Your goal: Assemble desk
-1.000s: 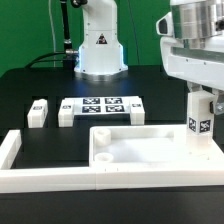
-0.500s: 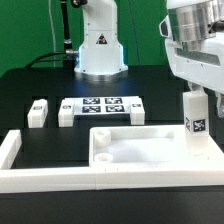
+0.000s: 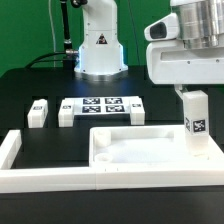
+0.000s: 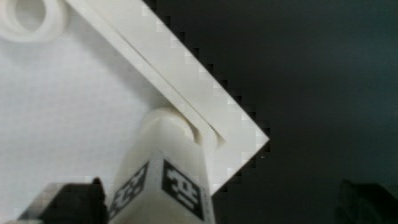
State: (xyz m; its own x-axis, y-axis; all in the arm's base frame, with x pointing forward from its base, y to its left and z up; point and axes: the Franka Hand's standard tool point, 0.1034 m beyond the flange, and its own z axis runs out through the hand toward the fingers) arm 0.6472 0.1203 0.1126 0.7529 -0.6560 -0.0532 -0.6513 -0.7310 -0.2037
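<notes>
**A:** Black surface (image 3: 30, 85), green backdrop, white arm base (image 3: 100, 45) behind. Where is the desk?

**B:** Its tabletop (image 3: 140, 150) lies at the front, rim up, just behind the border bar (image 3: 50, 178). One leg (image 3: 198, 125) stands upright in the corner on the exterior view's right. Loose legs (image 3: 38, 112) sit by the marker board (image 3: 100, 106), well apart from the tabletop.

**A:** And the pincer (image 4: 217, 205)?

**B:** It hangs over that leg, jaws wide, gripping nothing. The wrist view shows dark fingers (image 4: 68, 202) either side, with the leg between them unclamped.

**A:** How would the leg handle?

**B:** I'd judge it light, stiff, smooth plastic, so somewhat slippery. Take it on two flat opposite faces, high up. A sideways nudge could tip it.

**A:** What can't you make out?

**B:** Whether it is fully seated, because the rim hides its foot. The fingertips are cut off in the wrist view, and the exterior view crops the arm and the tabletop's far end. The tags are too small to read.
</notes>
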